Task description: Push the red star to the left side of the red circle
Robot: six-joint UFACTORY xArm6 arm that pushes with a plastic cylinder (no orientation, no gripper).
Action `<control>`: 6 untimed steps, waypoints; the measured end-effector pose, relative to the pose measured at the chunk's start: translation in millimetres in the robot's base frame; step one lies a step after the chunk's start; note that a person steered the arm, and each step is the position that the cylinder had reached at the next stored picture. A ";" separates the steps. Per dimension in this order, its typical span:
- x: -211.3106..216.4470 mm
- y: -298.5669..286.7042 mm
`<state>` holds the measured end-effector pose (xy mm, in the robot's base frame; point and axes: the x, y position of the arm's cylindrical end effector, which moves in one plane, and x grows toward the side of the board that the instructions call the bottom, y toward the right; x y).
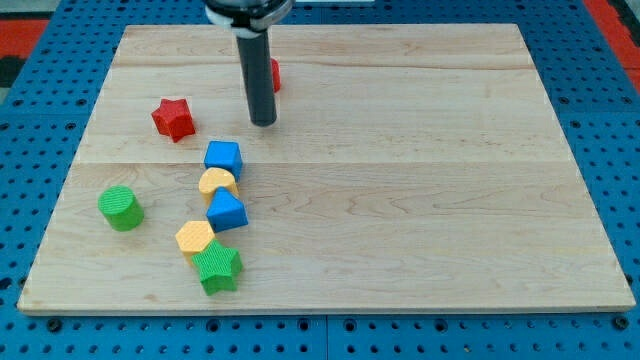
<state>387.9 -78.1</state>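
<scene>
The red star (173,118) lies on the wooden board (400,150) at the upper left. The red circle (273,74) is mostly hidden behind the dark rod, only its right edge showing near the view's top. My tip (263,122) rests on the board to the right of the red star, with a clear gap between them, and just below the red circle.
Below the tip a blue cube (223,158), a yellow rounded block (217,184), a blue triangular block (226,211), a yellow hexagon (195,240) and a green star (218,267) form a chain. A green cylinder (120,208) stands at the left.
</scene>
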 end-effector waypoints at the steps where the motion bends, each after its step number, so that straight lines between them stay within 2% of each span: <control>1: 5.6 -44.0; 3: 9.8 -149.1; 4: -10.1 -173.6; 6: -34.8 -54.4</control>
